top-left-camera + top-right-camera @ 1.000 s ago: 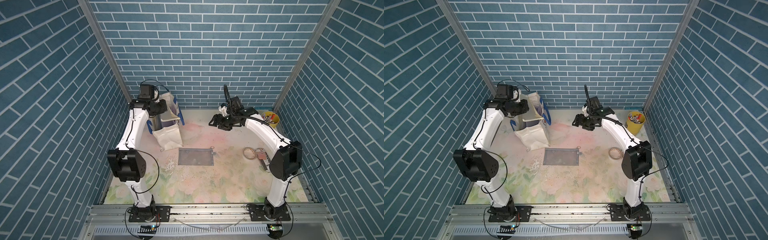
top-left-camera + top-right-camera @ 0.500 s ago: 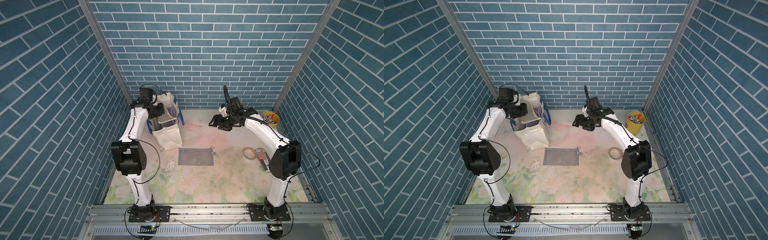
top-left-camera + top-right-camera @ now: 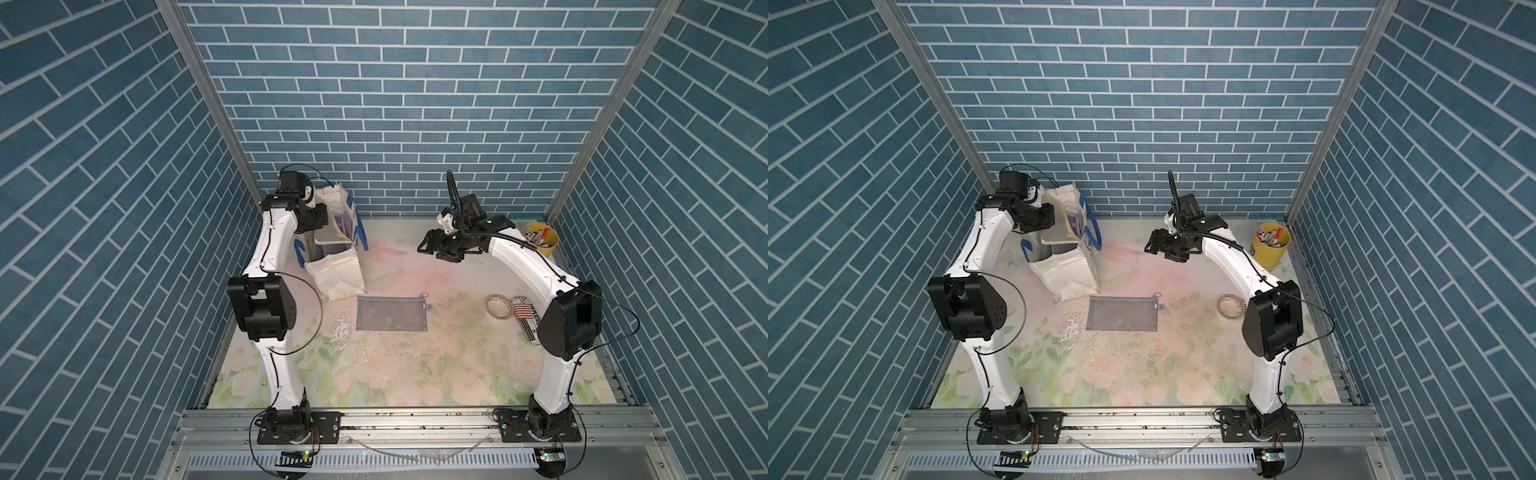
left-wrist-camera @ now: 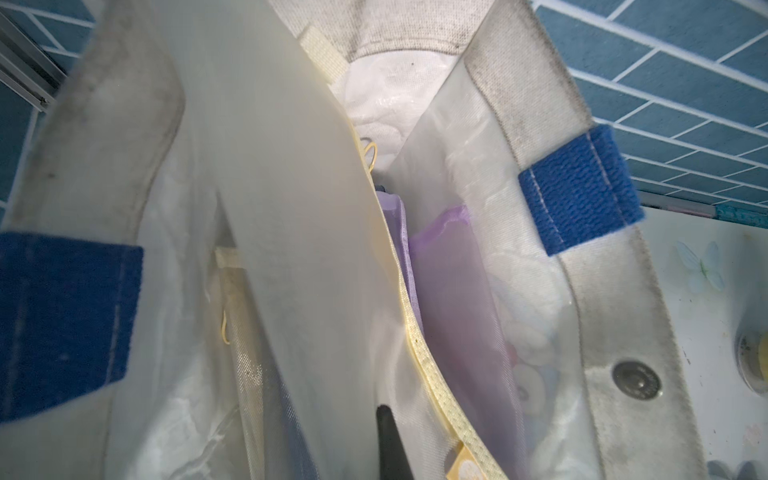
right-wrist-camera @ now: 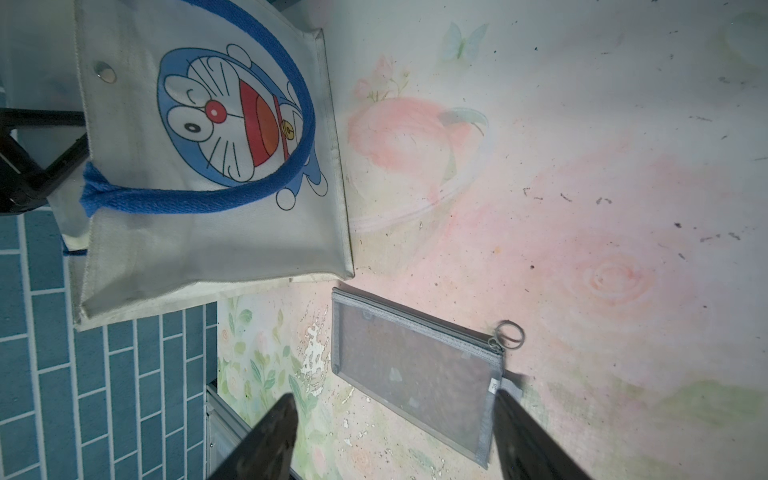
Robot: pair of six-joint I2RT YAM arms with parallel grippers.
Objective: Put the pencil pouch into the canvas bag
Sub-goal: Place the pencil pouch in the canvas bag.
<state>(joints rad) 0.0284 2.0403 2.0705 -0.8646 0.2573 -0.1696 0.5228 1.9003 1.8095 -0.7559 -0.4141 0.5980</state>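
Pouch position: grey mesh pencil pouch [image 3: 392,312] lies flat on the floral table [image 3: 415,374], just beside the near corner of the canvas bag [image 3: 338,274] and clear of both arms.
Pouch handling: looks empty, light and limp. The thin mesh will likely sag and fold once lifted. Not fragile.
Hold point: best bet is the stiffer zipper edge, at the corner by the ring pull [image 5: 510,333]. The flat middle offers little to pinch.
Bag: upright at the back, mouth open. A cream pouch [image 3: 328,235] leans out of it and a purple pouch [image 4: 449,291] sits inside.
Left tool: left gripper [image 4: 390,444] is at the bag mouth, jaws closed together. One black fingertip shows beside the cream pouch's zipper tape. Cannot tell whether it pinches it.
Right tool: right gripper [image 3: 428,247] hangs over the back of the table, well apart from the grey pouch, jaws spread wide, holding nothing.
Change: left arm's elbow has swung back toward the wall since a second ago. Its wrist stays at the bag. Right arm, grey pouch and bag are unmoved.
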